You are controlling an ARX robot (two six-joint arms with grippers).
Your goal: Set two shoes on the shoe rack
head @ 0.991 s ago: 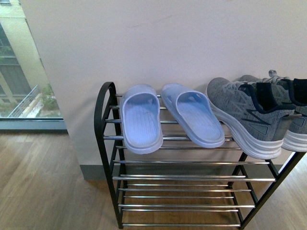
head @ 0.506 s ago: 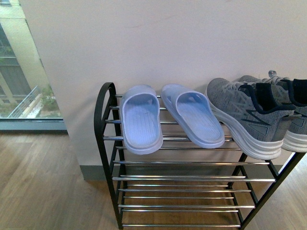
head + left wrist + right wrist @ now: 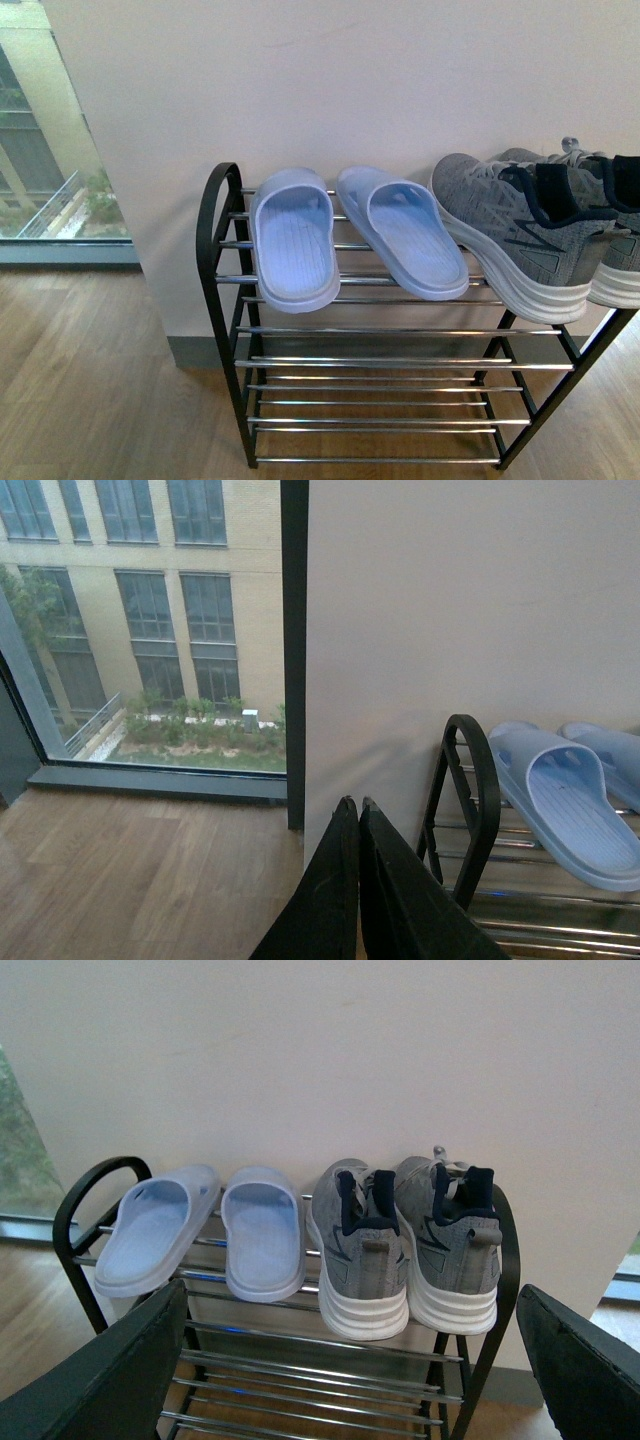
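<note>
left fingers [image 3: 358, 825] pressed together, right fingers [image 3: 150, 1340] spread, empty

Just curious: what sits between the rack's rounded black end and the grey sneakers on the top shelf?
A pair of pale blue rubber slides, side by side, clearest in the front view.

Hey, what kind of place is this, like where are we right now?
Probably an indoor entryway or hallway, maybe in a flat or office. A shoe rack with slippers and sneakers stands against a plain wall on wood flooring, beside a floor-level window facing another building.
</note>
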